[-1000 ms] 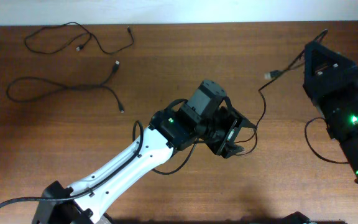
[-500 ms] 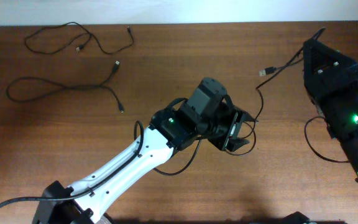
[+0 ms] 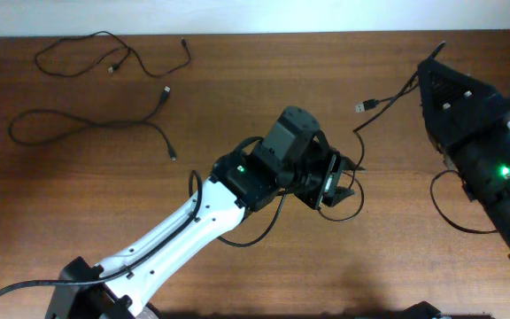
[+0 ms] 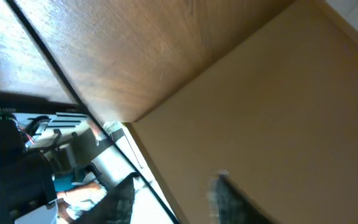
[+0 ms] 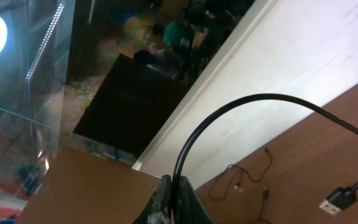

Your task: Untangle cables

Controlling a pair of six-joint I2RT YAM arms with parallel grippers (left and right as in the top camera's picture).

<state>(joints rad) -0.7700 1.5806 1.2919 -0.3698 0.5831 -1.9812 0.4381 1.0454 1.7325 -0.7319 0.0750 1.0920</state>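
Cables (image 3: 166, 92) show as three separate, loosely curved thin black strands.

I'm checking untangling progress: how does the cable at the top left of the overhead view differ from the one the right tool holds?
The top-left cable lies loose on the table, untouched; the held cable is pinched in the shut right tool and arcs out from it. The top-left cable shows both ends; the held cable shows one plug, the rest looping down around the left tool's fingers. Both are thin and black.
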